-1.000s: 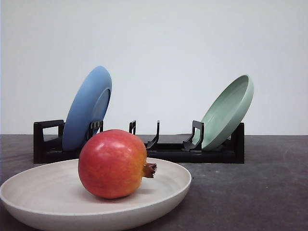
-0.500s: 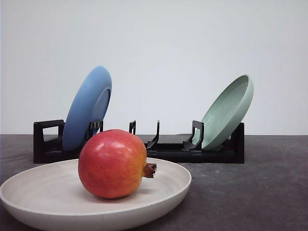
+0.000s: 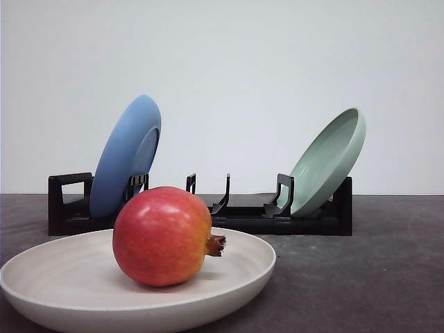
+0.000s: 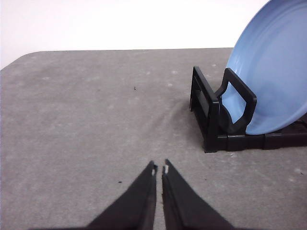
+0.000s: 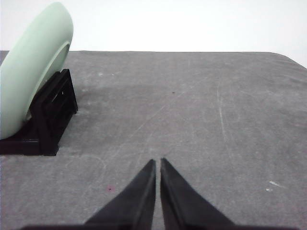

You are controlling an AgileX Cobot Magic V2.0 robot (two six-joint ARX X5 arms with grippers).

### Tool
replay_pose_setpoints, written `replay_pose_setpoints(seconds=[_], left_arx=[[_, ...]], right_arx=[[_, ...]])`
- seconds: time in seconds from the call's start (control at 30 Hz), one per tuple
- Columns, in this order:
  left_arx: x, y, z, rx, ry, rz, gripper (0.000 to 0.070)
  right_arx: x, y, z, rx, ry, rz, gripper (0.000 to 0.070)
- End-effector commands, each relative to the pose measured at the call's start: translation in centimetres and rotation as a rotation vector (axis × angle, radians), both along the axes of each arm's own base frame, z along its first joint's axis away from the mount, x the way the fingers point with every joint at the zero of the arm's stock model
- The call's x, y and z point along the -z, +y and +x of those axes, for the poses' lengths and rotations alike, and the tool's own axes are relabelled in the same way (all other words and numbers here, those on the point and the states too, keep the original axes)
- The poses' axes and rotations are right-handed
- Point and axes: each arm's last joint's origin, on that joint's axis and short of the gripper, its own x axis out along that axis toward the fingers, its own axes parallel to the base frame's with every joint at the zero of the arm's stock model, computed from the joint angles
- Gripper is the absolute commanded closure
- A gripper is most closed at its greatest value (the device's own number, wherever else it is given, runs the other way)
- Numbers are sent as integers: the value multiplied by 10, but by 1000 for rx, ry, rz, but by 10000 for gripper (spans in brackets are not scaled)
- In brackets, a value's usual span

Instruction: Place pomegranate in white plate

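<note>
A glossy red pomegranate [image 3: 164, 236] with a yellow-orange blush rests inside the wide, shallow off-white plate [image 3: 66, 274] at the front of the grey table [image 3: 361, 277].

The fruit lies on its side, its small brown crown stub pointing to the right. Behind it, a black plastic dish rack [image 3: 229, 215] holds a matte blue plate [image 3: 125, 156] tilted at its left end and a pale green plate [image 3: 329, 159] leaning at its right end. The left gripper [image 4: 159, 168] and right gripper [image 5: 158, 163] each hover over bare tabletop beside the rack, their black fingers pressed nearly together and holding nothing.
</note>
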Motion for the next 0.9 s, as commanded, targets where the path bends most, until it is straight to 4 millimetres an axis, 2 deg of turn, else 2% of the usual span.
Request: replay_pose_setpoints(seconds=[0.0,0.87], left_arx=[[2,0,1,1,-7,9,700],[2,0,1,1,-7,9,700]], right_arx=[[1,0,0,0,-4,-4,687],[1,0,0,0,-4,-4,687]])
